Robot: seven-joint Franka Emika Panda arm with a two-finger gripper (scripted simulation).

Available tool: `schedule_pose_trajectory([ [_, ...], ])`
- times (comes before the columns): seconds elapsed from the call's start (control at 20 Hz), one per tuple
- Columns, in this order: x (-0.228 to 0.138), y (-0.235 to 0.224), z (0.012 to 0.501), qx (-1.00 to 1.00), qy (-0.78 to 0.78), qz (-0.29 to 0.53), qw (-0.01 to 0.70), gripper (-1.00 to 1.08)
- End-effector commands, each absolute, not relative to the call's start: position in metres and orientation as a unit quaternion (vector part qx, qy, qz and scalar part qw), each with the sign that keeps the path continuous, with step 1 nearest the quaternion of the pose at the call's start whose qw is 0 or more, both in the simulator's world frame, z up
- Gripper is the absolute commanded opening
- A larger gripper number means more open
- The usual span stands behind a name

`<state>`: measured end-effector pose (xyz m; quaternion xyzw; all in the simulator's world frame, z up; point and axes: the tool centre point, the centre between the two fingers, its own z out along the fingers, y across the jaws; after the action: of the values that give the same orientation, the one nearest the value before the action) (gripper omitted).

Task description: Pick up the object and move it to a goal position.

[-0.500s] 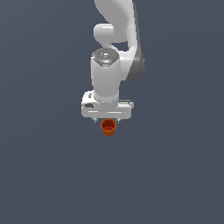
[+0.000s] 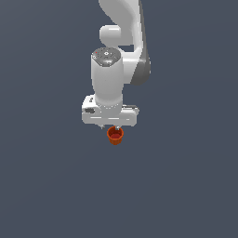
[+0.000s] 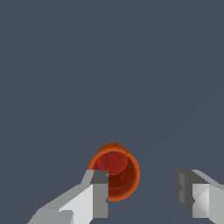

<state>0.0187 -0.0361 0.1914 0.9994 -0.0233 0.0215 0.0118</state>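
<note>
The fingers [image 3: 99, 192] stand wide apart in the wrist view, with a broad stretch of bare floor between the two pads and nothing pinched in it; one finger's dark pad laps over the edge of the cup [image 3: 114, 171] as that camera sees it, while the other finger sits well off to the cup's far side; whether the near pad actually touches the cup's wall cannot be told from either view; the gripper [image 3: 142, 192] is therefore open and empty. The cup is a small orange-red pot with a darker red inside, upright, its mouth facing up toward the wrist camera, and it is narrower than the gap between the fingers. In the exterior view the cup [image 2: 115, 135] shows just below the white hand of the gripper [image 2: 109, 126], at about six o'clock from the hand's middle, with the fingertips barely visible above its rim; the cup rests on the plain dark grey floor [image 2: 186, 186]. Above the hand the thick white arm [image 2: 108, 79] rises toward twelve o'clock, then bends back at its grey joint toward one o'clock and leaves the top edge of the exterior view.
</note>
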Motion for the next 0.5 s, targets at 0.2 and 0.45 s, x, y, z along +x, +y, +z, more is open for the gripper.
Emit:
schedule_pose_trajectory([
  [0.2,0.015,-0.039,0.185,0.999,-0.047,0.009,0.001,0.28],
  [0.45,0.005,-0.045,0.17,0.995,-0.097,-0.019,-0.022,0.28],
])
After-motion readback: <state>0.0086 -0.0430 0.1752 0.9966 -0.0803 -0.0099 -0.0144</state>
